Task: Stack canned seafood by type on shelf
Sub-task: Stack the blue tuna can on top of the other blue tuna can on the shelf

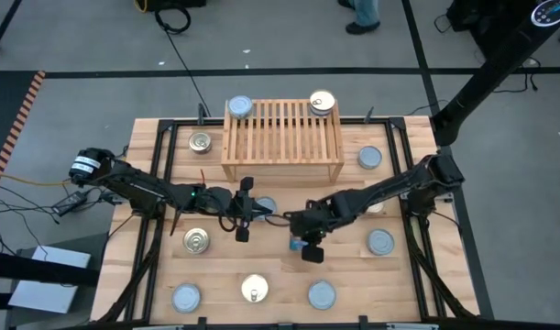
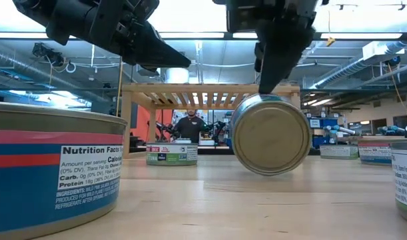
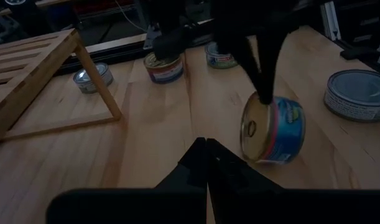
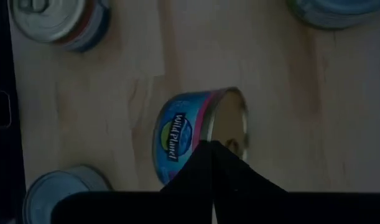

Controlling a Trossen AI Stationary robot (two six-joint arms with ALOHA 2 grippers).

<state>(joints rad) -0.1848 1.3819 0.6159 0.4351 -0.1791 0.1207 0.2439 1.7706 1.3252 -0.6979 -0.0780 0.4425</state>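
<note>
I see my right gripper (image 2: pixel 264 90), fingers together, touching the top rim of a blue-labelled round metal tin (image 2: pixel 270 135) — tipped on edge on the table (image 2: pixel 256 200).

The tin standing on its edge (image 4: pixel 199 140) carries the brand "Wild Planet" in white letters on the blue part of its side band — this reads plainly in the right wrist view, and the same tin (image 3: pixel 273 129) shows only an unreadable yellow-green patch on its band in the left wrist view. In the low view, the big tin nearest the camera (image 2: pixel 53 170), to the left of that tipped tin (image 2: pixel 270 135), bears a white panel headed "Nutrition Facts", with "Amount per serving", "Calories", "Carb. 0g" and "Protein 16g" beneath — the smaller print cannot be read.
</note>
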